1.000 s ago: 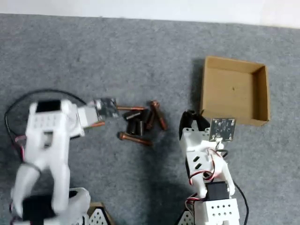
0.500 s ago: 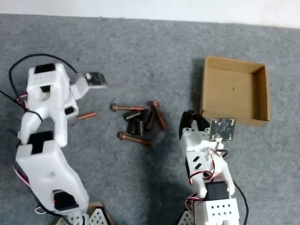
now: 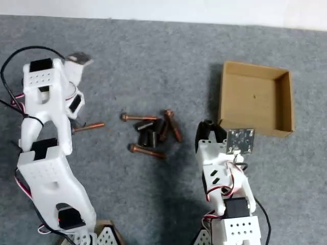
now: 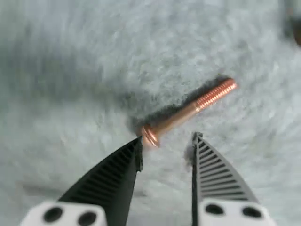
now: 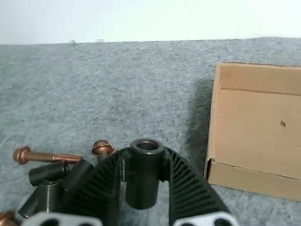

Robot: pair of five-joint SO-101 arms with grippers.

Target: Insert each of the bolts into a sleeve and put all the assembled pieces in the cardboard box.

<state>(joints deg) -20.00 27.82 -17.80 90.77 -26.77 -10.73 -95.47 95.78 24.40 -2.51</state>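
A grey carpeted table (image 3: 153, 61) seen from above, with two white robot arms at its near edge. The left arm (image 3: 43, 97) stands tall at the left side. The right arm (image 3: 225, 184) sits low at the right, just in front of the cardboard box (image 3: 250, 97).

The box is open-topped and square, lying flat well to the right of the loose parts. Its floor shows bare brown cardboard.

Between the arms lies a small pile: four copper-coloured bolts (image 3: 147, 150) around a cluster of short dark sleeves (image 3: 148, 137), some touching each other.

A fifth bolt (image 3: 88, 125) lies alone on the carpet, left of the pile and right beside the left arm. In the left wrist view, the left gripper (image 4: 167, 138) has its two black fingers spread moderately apart and grips nothing. The lone bolt's head rests just beyond the fingertips, close to one of them, and its threaded end points away at a slant.

The right gripper (image 5: 143, 160) is closed around a dark sleeve (image 5: 142, 186), held upright with its open end up, near the box's front corner.
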